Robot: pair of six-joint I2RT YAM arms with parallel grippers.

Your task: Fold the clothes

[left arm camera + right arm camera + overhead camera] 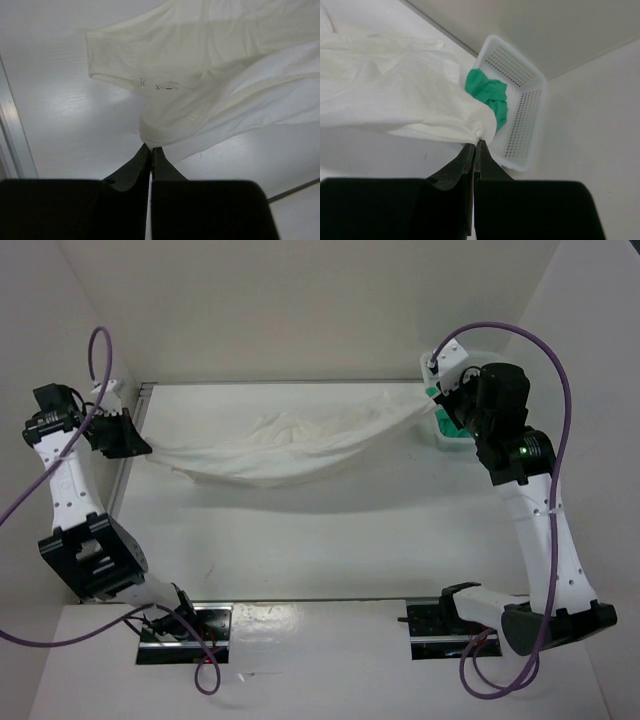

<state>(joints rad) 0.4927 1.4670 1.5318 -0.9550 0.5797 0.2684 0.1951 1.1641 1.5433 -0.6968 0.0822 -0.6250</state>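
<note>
1. Your left gripper (151, 152) is fully closed, with a bunched bit of the white garment (285, 448) pinched between its fingertips. In the left wrist view the cloth fans away from that pinch.
2. Your right gripper (476, 147) is closed just as tightly on the opposite end of the garment. The fabric gathers to a small knot right at the tips.
3. The garment hangs between your two arms like a hammock across the far half of the table (300, 540). Its left end is at the table's left edge and its right end is up by the far right corner. The middle sags lowest, and you cannot tell from these views whether it rests on the table or hangs just above it.
4. The white mesh basket (532, 120) sits just beyond your right gripper with the green cloth (489, 94) inside it. The garment's right end hangs in front of the basket's near corner, and whether the two touch is unclear.
5. Judge the task as barely started. No fold shows anywhere, and the fabric is wrinkled, twisted along its length and roped up at both ends. A sleeve and a small label show in the left wrist view.
6. What is left is nearly everything: spread the garment flat on the open table, smooth it, then bring the sleeves and halves over one another.
7. The thin fabric will likely slump and crease as you lower it, so expect to re-grip at corners rather than at these bunched points.
</note>
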